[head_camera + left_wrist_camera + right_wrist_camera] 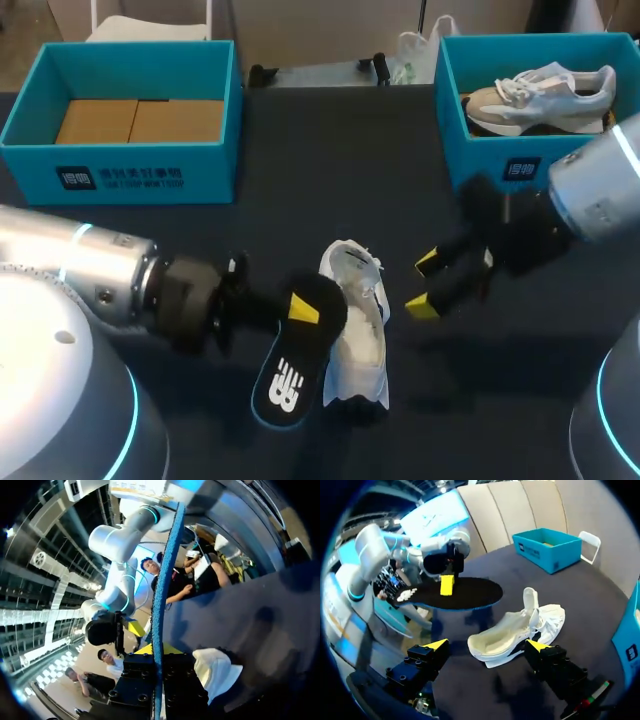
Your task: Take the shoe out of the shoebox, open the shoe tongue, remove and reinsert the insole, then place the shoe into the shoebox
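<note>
dark table (330, 160): white shoe (358, 335) laid at near middle, judged soft and light, best taken at the heel. black insole (290, 370), thin and bendy, is clamped by left gripper (303, 310) beside it. right gripper (425, 285) is held wide open.

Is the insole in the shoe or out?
Out: the left gripper holds the insole lifted, apart from the shoe.

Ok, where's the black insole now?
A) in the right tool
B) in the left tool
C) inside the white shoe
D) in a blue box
B: the left tool is shut on the insole, beside the white shoe; the right tool is open.
</note>
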Tool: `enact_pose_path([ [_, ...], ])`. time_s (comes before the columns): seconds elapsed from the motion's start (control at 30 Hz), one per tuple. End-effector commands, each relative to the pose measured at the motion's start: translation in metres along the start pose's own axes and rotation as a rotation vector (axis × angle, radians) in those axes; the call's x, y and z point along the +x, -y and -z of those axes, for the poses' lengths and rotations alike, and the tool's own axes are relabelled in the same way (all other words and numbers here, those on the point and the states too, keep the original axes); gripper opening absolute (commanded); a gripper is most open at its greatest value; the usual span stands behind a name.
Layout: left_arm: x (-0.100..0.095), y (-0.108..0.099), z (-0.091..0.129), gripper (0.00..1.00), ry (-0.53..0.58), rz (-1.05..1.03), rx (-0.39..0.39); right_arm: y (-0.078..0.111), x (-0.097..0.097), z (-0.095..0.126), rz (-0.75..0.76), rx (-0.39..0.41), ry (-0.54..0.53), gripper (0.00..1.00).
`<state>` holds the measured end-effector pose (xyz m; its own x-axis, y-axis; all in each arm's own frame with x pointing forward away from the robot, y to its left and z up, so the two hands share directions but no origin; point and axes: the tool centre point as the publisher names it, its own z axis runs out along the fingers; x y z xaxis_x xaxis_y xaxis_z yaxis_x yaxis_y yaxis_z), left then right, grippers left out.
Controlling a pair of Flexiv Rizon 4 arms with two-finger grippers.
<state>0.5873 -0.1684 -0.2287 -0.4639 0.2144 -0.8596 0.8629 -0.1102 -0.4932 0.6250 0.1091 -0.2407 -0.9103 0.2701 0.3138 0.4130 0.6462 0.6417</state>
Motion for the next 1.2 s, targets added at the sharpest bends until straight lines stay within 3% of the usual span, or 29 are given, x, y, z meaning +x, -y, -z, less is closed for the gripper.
enact_pose_path([
  [0.03,0.009,0.008,-0.006,0.0,0.062,0.103,0.045,-0.006,0.007,-0.018,0.154,0.179,0.096,1.0],
  [0.1,0.008,0.014,-0.009,0.0,0.043,0.092,0.03,0.003,0.008,-0.027,0.145,0.266,0.088,1.0],
  [0.43,0.008,0.014,-0.009,0.0,0.043,0.092,0.03,0.003,0.008,-0.027,0.145,0.266,0.088,1.0],
  [0.47,0.011,0.015,-0.012,0.0,0.044,0.097,0.044,-0.001,0.007,-0.028,0.17,0.311,0.101,1.0],
  [0.57,0.02,0.016,-0.016,0.0,0.063,0.118,0.074,-0.006,0.007,-0.035,0.22,0.35,0.121,1.0],
  [0.8,0.03,0.021,-0.019,0.0,0.095,0.116,0.076,0.016,0.007,-0.065,0.175,0.334,0.161,1.0],
  [1.1,0.04,0.024,-0.025,0.0,0.123,0.152,0.109,0.03,0.001,-0.077,0.148,0.365,0.191,1.0],
  [1.13,0.041,0.024,-0.027,0.0,0.132,0.171,0.119,0.032,0.0,-0.08,0.153,0.347,0.196,1.0],
  [1.2,0.042,0.025,-0.027,0.0,0.116,0.2,0.158,0.038,0.0,-0.083,0.146,0.384,0.174,1.0],
])
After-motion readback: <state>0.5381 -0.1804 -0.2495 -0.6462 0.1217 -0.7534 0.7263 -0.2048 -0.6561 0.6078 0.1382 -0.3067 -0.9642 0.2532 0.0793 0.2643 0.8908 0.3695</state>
